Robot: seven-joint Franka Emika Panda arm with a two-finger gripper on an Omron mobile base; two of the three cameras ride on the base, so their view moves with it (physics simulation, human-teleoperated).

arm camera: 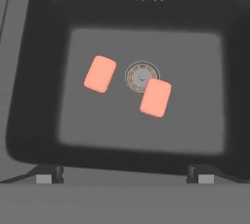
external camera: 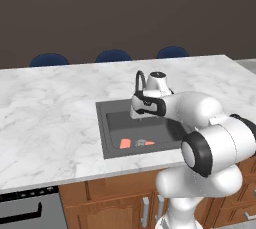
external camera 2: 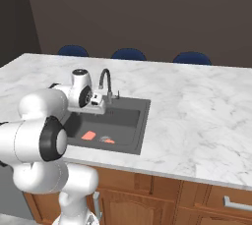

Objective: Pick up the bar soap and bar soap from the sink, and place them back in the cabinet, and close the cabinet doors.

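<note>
Your two pink soap bars lie flat on the floor of the sink [arm camera: 34, 71], one bar [arm camera: 100, 74] alone on bare floor and the other [arm camera: 156, 97] overlapping the edge of the round drain strainer [arm camera: 139, 75]; judge them light, stiff and likely slick, so take each across its short sides, the lone one first. Your claw [arm camera: 124, 178] hangs above the basin with its tips spread wide, holding and touching nothing. Around the sink runs the marble tabletop [external camera: 50, 103], with the dark faucet [external camera 2: 105, 81] at the basin's far edge.
</note>
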